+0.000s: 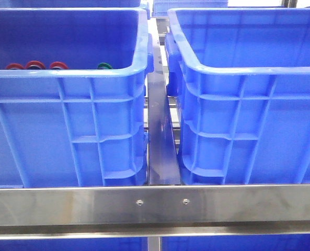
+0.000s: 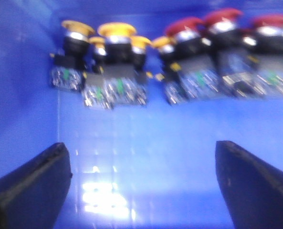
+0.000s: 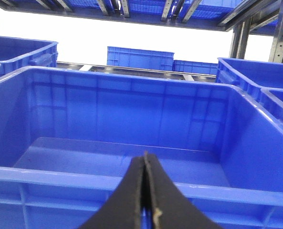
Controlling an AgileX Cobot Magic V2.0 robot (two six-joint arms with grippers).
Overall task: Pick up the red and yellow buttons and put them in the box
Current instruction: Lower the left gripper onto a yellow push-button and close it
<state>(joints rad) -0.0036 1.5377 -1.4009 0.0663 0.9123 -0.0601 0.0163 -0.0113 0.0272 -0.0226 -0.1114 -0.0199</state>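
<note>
In the left wrist view a row of push buttons lies on the floor of the left blue bin: yellow-capped ones [image 2: 116, 31] on one side, red-capped ones [image 2: 184, 26] on the other, each with a black body and a clear base. The picture is blurred. My left gripper [image 2: 141, 167] is open wide and empty, a short way from the row and touching nothing. In the front view, red rims [image 1: 35, 65] show just above the left bin's front wall [image 1: 66, 78]. My right gripper [image 3: 145, 160] is shut and empty before the right bin [image 3: 131, 114]. Neither gripper shows in the front view.
A green-rimmed cap [image 1: 104, 66] sits beside the red ones. The right bin [image 1: 249, 70] stands next to the left one, with a narrow dark gap [image 1: 160, 136] between them. A steel rail [image 1: 155, 206] runs along the front. More blue bins [image 3: 140, 57] stand behind.
</note>
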